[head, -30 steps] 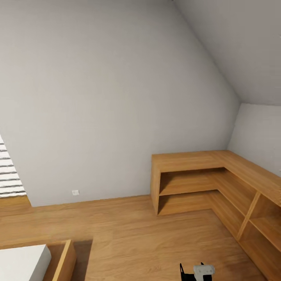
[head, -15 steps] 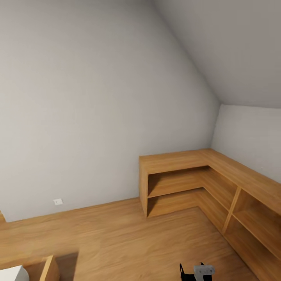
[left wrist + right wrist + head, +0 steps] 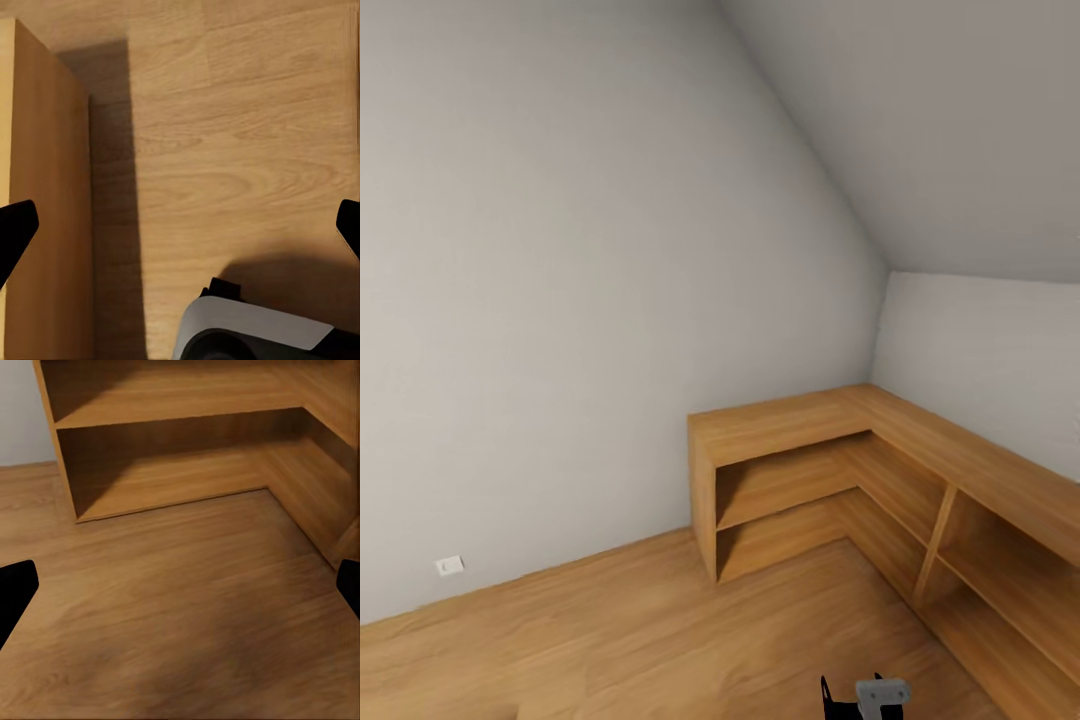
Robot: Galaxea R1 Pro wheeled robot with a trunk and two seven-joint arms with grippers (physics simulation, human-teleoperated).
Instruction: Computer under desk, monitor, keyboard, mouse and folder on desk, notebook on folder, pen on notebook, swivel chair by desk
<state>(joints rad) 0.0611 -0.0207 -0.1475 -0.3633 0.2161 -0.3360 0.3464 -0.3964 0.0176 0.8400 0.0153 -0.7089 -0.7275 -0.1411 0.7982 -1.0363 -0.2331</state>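
Corner shelving unit (image 3: pixel 880 480) against grey walls, its right run cut off at frame edge. Left gripper (image 3: pixel 180 225) and right gripper (image 3: pixel 180 592) both spread (only black fingertips visible), above wooden floor (image 3: pixel 640 630).

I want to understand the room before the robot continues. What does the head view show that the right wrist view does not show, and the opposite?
The head view adds the sloped ceiling and a wall outlet. The right wrist view adds the right gripper's dark fingertips, wide apart with nothing between them. Both share the wooden corner shelf unit and the wooden floor.
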